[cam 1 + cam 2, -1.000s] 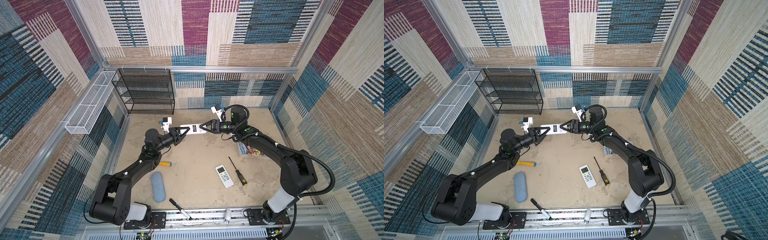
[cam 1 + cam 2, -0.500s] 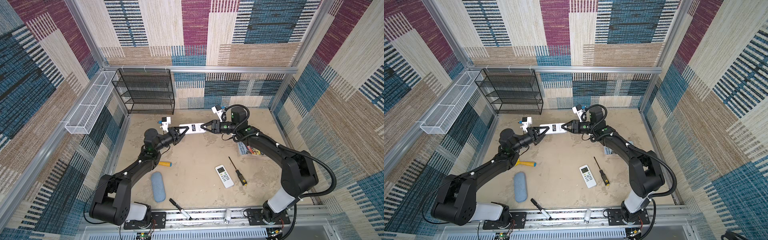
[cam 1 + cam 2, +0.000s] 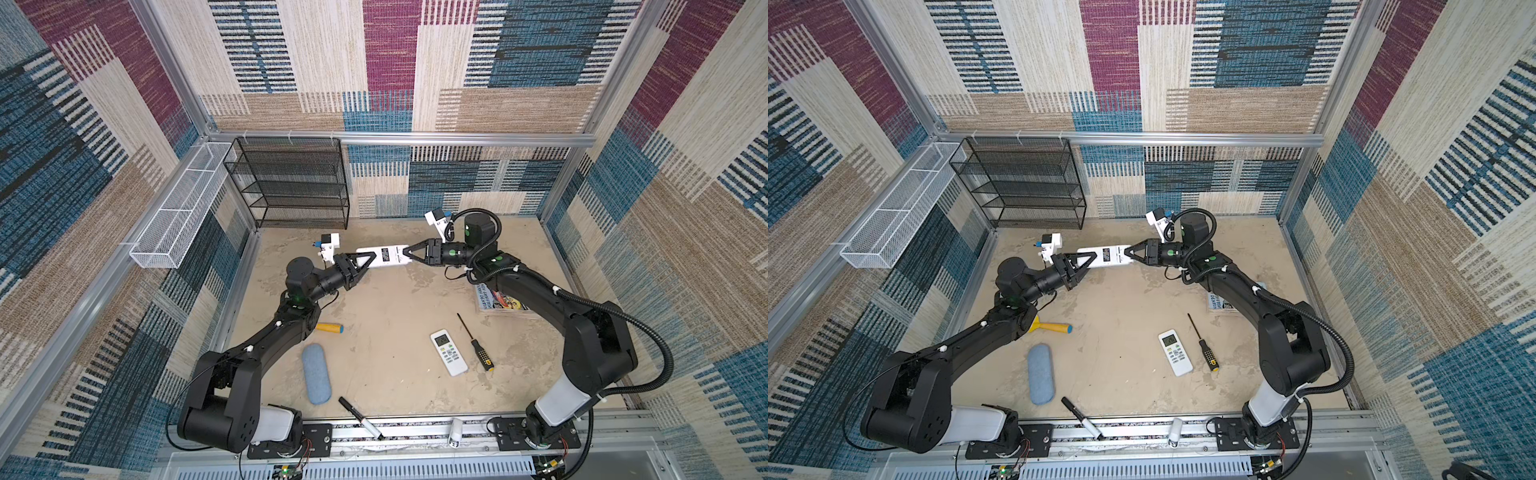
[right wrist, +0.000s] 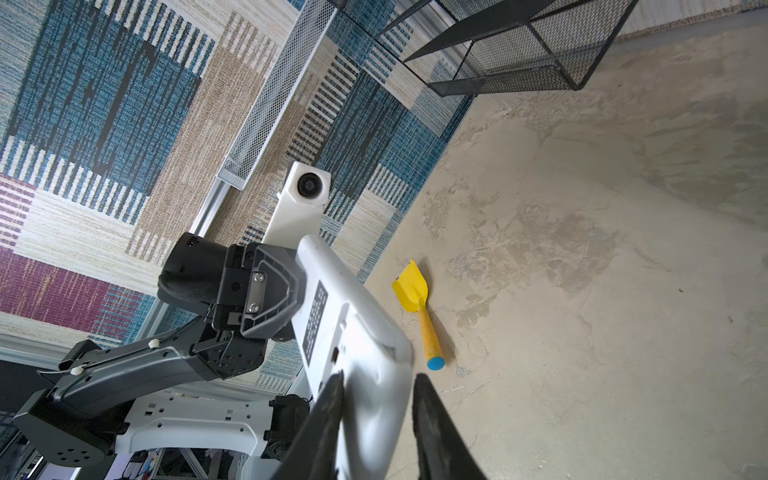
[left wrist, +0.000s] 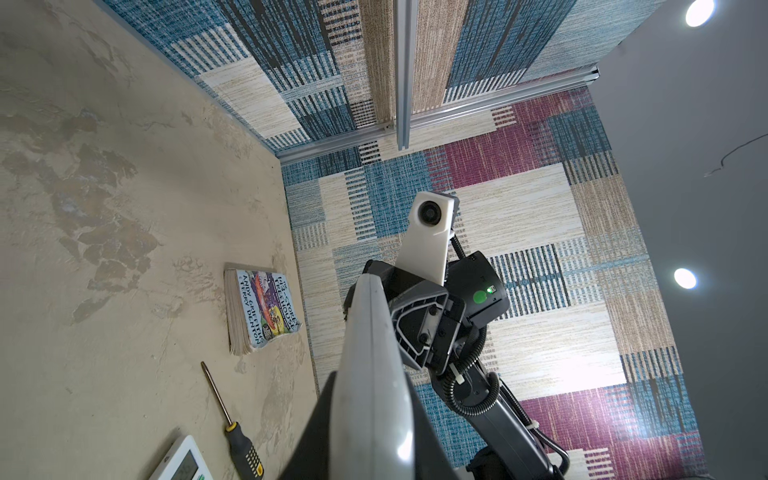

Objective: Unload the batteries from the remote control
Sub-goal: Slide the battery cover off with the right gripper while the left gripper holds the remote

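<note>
White remote (image 3: 384, 257) hangs midair at the far side, long axis left-right. Left gripper (image 3: 368, 262) clamps its left end; right gripper (image 3: 405, 252) straddles the right end, can't tell if it's pinching. Batteries don't show, probably inside, nearer the right arm's end.

Top views bright, even, diffuse; faint soft shadows on bench (image 3: 395, 299). Left wrist view: two ceiling lamps (image 5: 685, 277) flare white, glare spot on remote (image 5: 374, 395). Both wrist views: remote blurred near lens.

Black arms (image 3: 270, 340) with white base sleeves (image 3: 561, 401), green dots (image 5: 480, 297), ribbed cable (image 5: 451, 390), white camera mounts (image 5: 428, 245).
</note>
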You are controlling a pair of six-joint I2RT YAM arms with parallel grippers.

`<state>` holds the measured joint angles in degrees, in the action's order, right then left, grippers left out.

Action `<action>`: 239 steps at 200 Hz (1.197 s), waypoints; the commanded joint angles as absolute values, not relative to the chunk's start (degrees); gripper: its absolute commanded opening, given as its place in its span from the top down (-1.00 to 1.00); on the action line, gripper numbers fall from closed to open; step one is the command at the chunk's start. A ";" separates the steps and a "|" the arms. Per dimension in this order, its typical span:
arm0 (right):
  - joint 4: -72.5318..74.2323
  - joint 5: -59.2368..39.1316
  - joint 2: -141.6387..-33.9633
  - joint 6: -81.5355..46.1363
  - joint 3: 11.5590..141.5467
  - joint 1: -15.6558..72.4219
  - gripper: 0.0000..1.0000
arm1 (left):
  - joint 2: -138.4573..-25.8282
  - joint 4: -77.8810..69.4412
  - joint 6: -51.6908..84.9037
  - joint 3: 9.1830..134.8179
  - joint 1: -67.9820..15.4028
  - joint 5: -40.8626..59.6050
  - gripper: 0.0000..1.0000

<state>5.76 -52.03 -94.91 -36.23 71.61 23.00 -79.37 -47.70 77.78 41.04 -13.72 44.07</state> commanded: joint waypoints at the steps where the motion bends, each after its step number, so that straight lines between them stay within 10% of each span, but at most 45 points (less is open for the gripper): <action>1: 7.58 -52.53 -94.73 -37.65 71.43 22.85 0.41 | -78.93 -50.98 77.61 40.96 -13.71 44.74 0.65; 239: 12.75 -57.66 -95.45 -40.52 70.73 22.96 0.75 | -78.75 -48.82 76.29 40.67 -13.61 43.86 0.65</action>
